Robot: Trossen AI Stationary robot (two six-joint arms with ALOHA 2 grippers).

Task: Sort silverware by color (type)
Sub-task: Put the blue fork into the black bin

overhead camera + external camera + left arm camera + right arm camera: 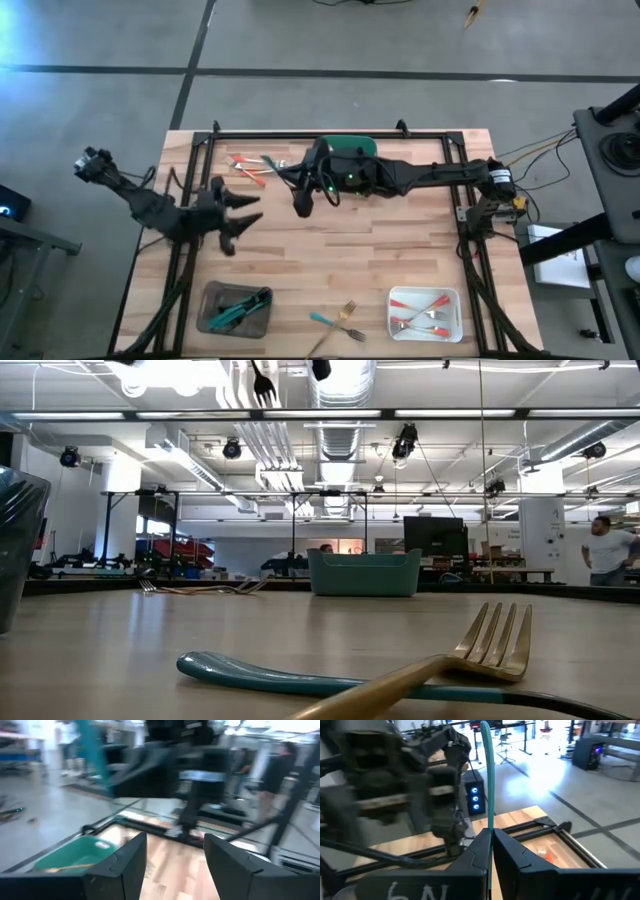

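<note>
Teal-handled fork stands pinched between the right gripper's closed fingers.

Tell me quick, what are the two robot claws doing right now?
Left gripper: jaws open, holding nothing.
Right gripper: jaws closed on a teal-handled utensil, lifted above the table.

Green tray half hidden under right arm in high view | teal-handled piece clamped in right gripper, fork head below the fingers, in sight at low view's top | left wrist view smeared, background unreadable | gold fork handle cut by low view's bottom edge | far pile too small to sort
</note>
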